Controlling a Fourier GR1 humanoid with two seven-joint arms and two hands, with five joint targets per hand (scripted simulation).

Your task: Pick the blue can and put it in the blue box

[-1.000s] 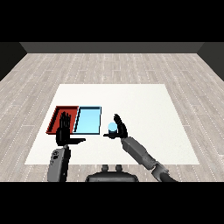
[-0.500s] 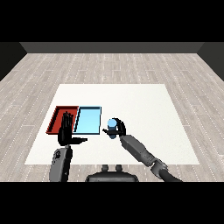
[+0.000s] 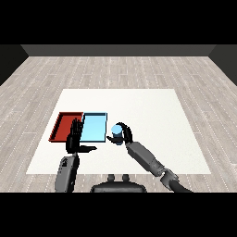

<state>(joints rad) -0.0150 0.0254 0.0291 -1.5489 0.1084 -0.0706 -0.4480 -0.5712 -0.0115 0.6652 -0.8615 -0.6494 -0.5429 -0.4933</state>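
We see the right hand curled round the blue can, holding it upright just to the right of the blue tray on the white tabletop. The left hand is raised with fingers straight and open, over the near edges of the red tray and the blue tray, which lie touching side by side.
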